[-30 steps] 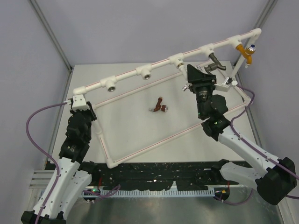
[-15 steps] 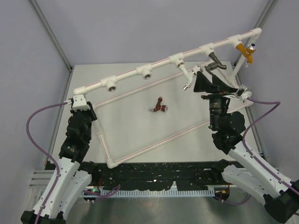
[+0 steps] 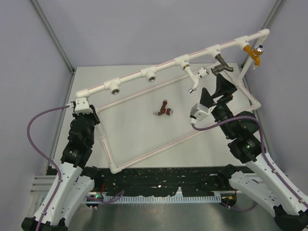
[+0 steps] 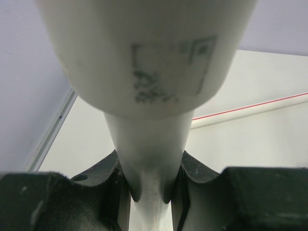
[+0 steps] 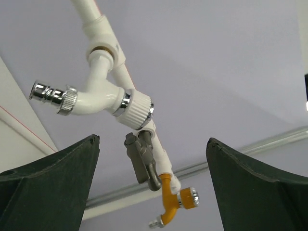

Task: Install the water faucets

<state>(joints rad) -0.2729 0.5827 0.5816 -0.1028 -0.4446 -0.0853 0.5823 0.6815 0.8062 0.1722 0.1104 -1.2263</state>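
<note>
Lying on the grey table [image 3: 130, 122], a reddish-brown faucet [image 3: 165, 110] is seen. White pipe [image 4: 149, 144] is pinched by the left gripper [image 4: 150, 190]; the right gripper [image 3: 222, 90] is spread.

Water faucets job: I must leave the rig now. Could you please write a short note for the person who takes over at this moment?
Left gripper: shut on the left upright of the white pipe frame.
Right gripper: open and empty, close below the white faucet and the grey faucet.
Under way: the white faucet is still being screwed in.
Done: the grey faucet and the yellow faucet sit in the top pipe's right-hand sockets.
Left: the reddish-brown faucet lies loose on the table, inside the frame. It probably goes into one of the two empty sockets further left.
</note>
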